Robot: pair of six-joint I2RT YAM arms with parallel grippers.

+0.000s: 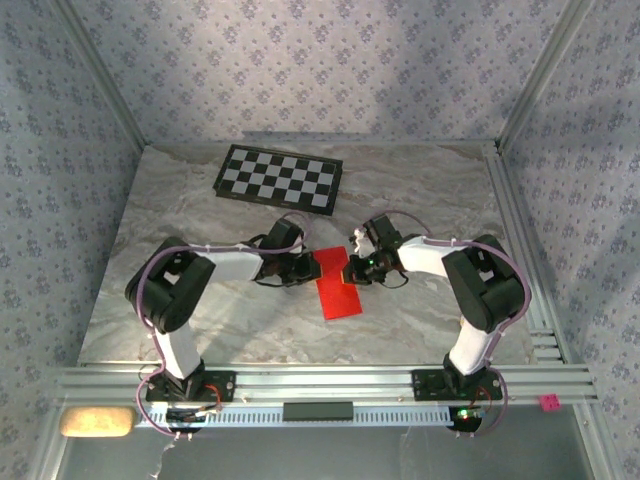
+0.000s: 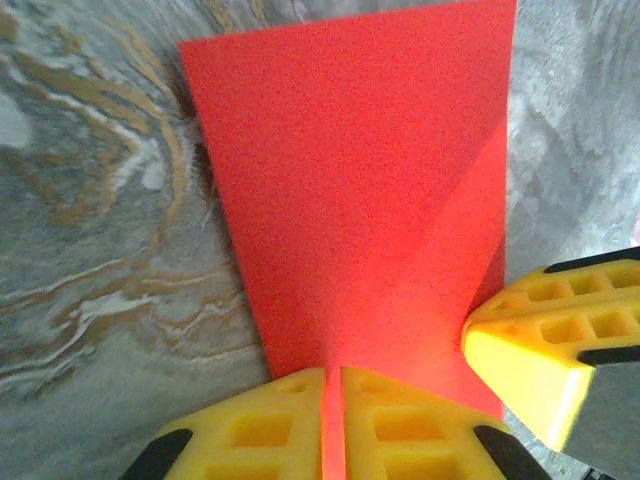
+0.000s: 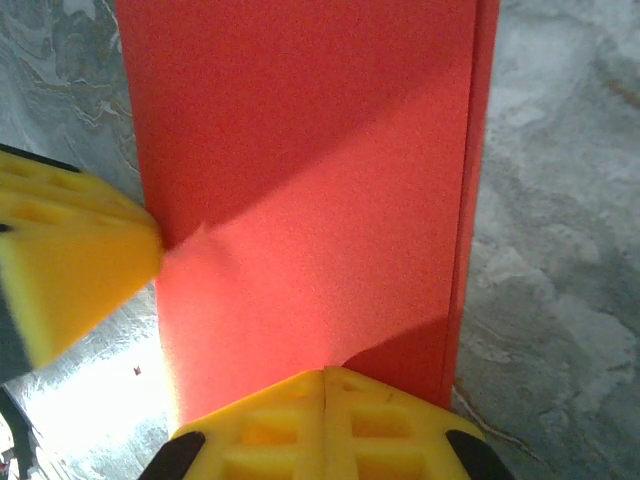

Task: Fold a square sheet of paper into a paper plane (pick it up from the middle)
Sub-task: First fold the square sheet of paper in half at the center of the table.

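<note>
Sheet (image 1: 336, 283): folded in half, rect., flat on table (image 1: 200, 300).
L gripper (image 2: 332, 420): slightly open at sheet edge.
R gripper (image 3: 325, 420): pressed together.
Remaining: nose corners, wings; no dart yet.

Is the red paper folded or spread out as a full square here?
Folded. The red paper lies as a narrow rectangle, and the right wrist view shows a second layer's edge along one side.

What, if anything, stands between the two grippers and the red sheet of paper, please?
Nothing visible does: the left gripper, fingers slightly open, and the right gripper, fingers closed, each touch the square sheet of paper at opposite edges.
</note>
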